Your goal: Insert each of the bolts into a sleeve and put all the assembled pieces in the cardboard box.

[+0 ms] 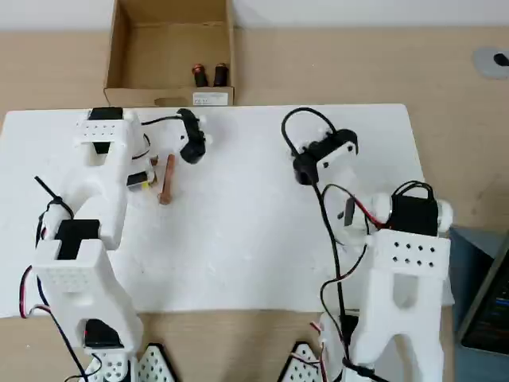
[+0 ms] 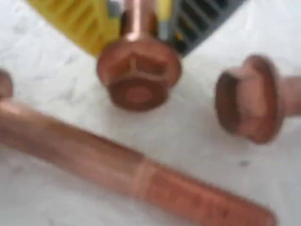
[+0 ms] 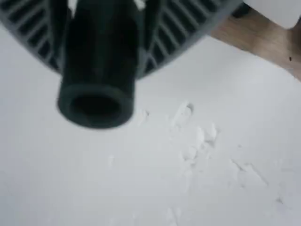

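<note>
As we are looking along the left arm, the left gripper (image 2: 138, 16) is pinching a copper bolt (image 2: 138, 75) by the shank, with the flanged head turned toward the wrist camera. Just beside it, a second bolt (image 2: 249, 103) is showing its head, and a third bolt (image 2: 131, 174) is lying flat on the white foam sheet (image 2: 197, 136). We cannot tell whether the held bolt is touching the sheet.

From above, we are seeing all this on the robot's side of the cardboard box (image 1: 119, 48), near its front wall and toward its left half, with the third bolt resting apart from the box. The right gripper (image 3: 103, 23) is clamping a black sleeve (image 3: 96, 101), its open bore facing the camera. It is hanging over the foam past the box's right corner, farther from the front wall than the bolts. Inside the box, two assembled pieces (image 1: 209, 75) are sitting side by side near the front wall.
</note>
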